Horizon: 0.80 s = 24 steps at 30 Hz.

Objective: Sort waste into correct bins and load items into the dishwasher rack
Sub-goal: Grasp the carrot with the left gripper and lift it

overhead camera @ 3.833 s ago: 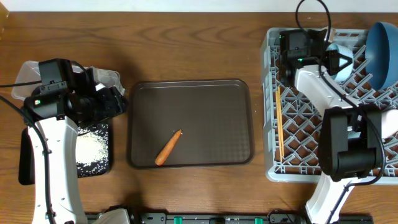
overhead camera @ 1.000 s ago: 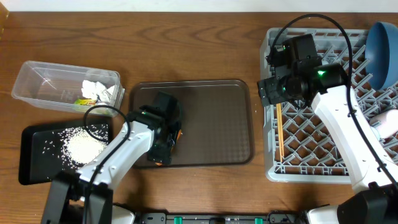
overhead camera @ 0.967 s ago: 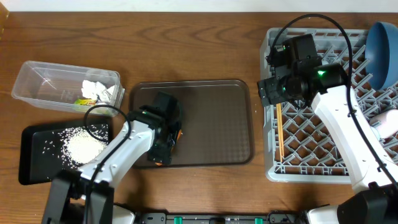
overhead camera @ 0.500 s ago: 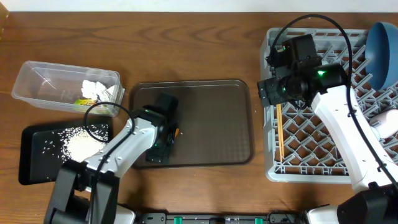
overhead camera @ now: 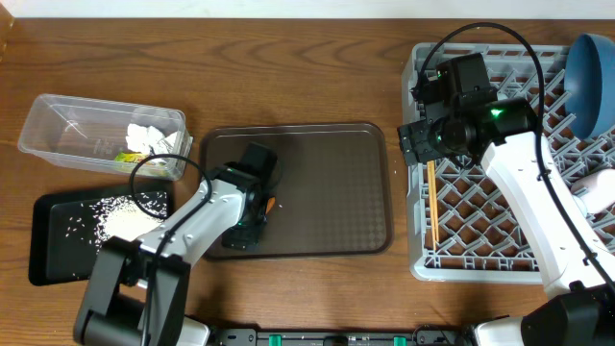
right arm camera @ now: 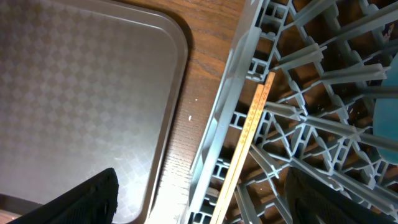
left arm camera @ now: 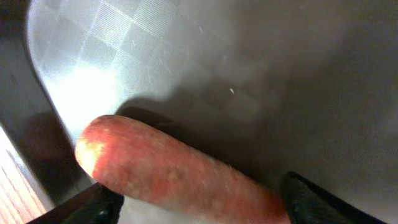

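A small orange carrot (left arm camera: 168, 171) lies on the brown serving tray (overhead camera: 327, 183); in the overhead view only a bit of the carrot (overhead camera: 272, 203) shows beside my left gripper (overhead camera: 248, 216). The left gripper (left arm camera: 199, 213) is low over it, open, one finger on each side. The clear tub (overhead camera: 67, 130) holds white tissue (overhead camera: 154, 140) and a green-yellow wrapper (overhead camera: 129, 157). Rice (overhead camera: 120, 224) lies in the black tray (overhead camera: 53, 250). My right gripper (overhead camera: 423, 144) hangs open and empty over the grey rack's (overhead camera: 480, 255) left edge, above the chopsticks (right arm camera: 252, 134). A dark blue bowl (overhead camera: 588, 72) stands in the rack.
A pale cup (overhead camera: 598, 195) lies in the rack at the right edge. The rack's grey wall (right arm camera: 227, 124) runs close along the brown tray's right rim (right arm camera: 177, 93), with a strip of wooden table (overhead camera: 288, 58) between them.
My left gripper has shifted a little down and left on the brown tray, settling over the carrot, and its jaws have widened slightly. The right arm has moved across the rack, and its gripper has opened.
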{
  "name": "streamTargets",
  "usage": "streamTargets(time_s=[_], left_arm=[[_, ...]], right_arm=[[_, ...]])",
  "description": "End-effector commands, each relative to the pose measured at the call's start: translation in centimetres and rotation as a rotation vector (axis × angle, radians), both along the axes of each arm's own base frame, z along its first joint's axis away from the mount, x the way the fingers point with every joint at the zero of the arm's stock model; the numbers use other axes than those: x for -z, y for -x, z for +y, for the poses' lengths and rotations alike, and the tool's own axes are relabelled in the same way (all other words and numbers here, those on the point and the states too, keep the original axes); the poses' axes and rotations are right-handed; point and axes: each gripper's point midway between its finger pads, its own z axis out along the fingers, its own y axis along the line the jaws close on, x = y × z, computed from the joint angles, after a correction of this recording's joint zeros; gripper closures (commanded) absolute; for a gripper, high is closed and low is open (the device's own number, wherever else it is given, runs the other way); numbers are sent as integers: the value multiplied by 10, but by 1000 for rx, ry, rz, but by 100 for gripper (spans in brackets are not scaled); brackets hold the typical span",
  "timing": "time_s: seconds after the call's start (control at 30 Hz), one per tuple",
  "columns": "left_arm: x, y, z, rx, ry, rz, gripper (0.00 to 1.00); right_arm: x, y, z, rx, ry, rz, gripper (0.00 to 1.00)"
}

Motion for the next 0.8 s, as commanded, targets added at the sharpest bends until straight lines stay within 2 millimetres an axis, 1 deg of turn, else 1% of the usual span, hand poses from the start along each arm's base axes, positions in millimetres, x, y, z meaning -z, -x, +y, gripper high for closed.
streamTargets(time_s=[0.0, 0.03, 0.13, 0.17, 0.27, 0.57, 0.77], left_arm=[[12, 11, 11, 14, -55, 52, 25], [14, 11, 11, 27, -56, 57, 27], [14, 11, 11, 59, -57, 63, 29], [14, 11, 11, 68, -57, 63, 33], [14, 11, 11, 94, -57, 65, 37], [12, 10, 12, 206, -58, 65, 38], [11, 7, 21, 258, -55, 70, 45]], right_arm=[[1, 0, 1, -12, 8, 2, 15], [1, 0, 1, -12, 8, 2, 15], [1, 0, 1, -11, 8, 2, 15], [1, 0, 1, -11, 8, 2, 15], [1, 0, 1, -12, 8, 2, 15], [1, 0, 1, -12, 8, 2, 15], [1, 0, 1, -12, 8, 2, 15]])
